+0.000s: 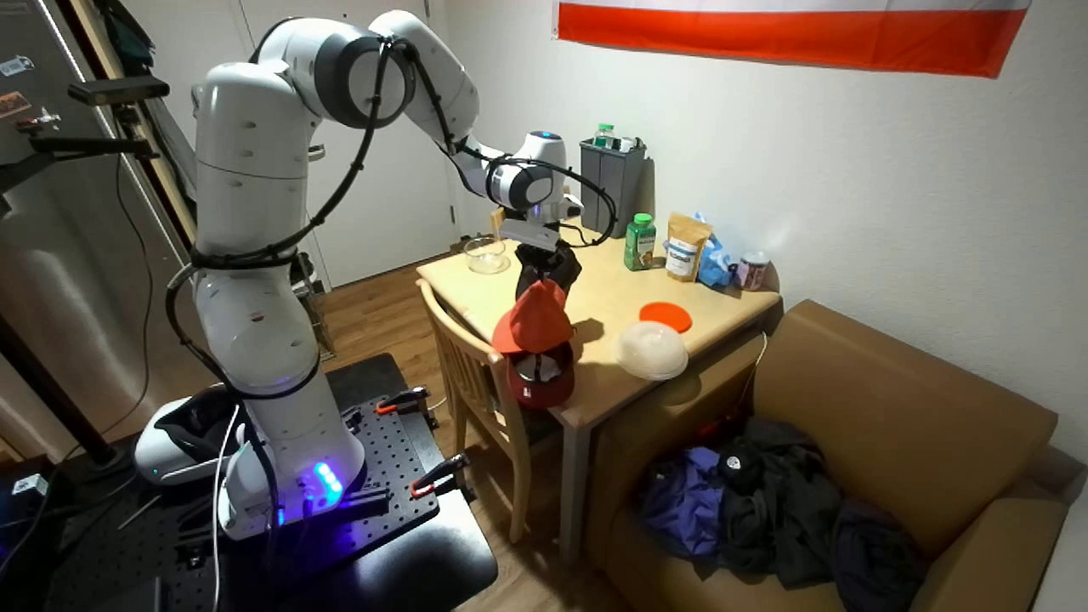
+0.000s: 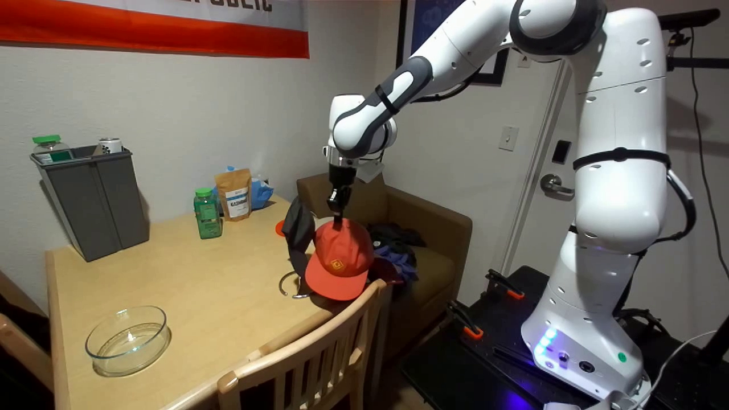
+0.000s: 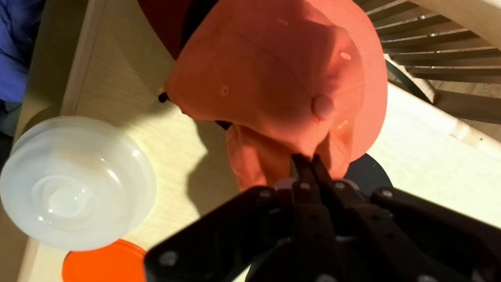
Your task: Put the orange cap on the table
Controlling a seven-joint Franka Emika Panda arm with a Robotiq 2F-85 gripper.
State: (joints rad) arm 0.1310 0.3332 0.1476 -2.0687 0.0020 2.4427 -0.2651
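Orange cap [image 2: 342,250]. One, soft fabric, brimmed. Place: at the border of the table [image 2: 228,273], among other caps; appears to hang raised, not to lie on the surface. Whether anything beneath bears part of its weight: cannot be told.

Gripper [image 3: 309,157]. One. Fingers drawn together at the crown, judged to be clenching a fold of its fabric. From the fingertips the cap spreads towards 11 o'clock in the wrist view.

Surroundings in an exterior view, clock read from the orange cap: black cap [image 2: 299,233], 10 o'clock, just beside; dark red cap [image 2: 388,272], 3 o'clock, just beside; curved metal piece [image 2: 300,296], between 7 and 8, use unclear; chair [image 2: 319,331], between 6 and 7, near; glass bowl [image 2: 128,356], 8 o'clock, on the table, well apart.

Surroundings in the wrist view, clock read from the fingertips: pale bowl [image 3: 78,184], 9 o'clock; flat orange dish [image 3: 105,262], 8 o'clock.

Progress, as judged. Done: orange cap reached and, it seems, gripped. Outstanding: separation from its neighbours, if not free of them; carriage inward over the table; lowering; release. Unfulfilled: the cap resting on the table unaided. Estimate: around midway.
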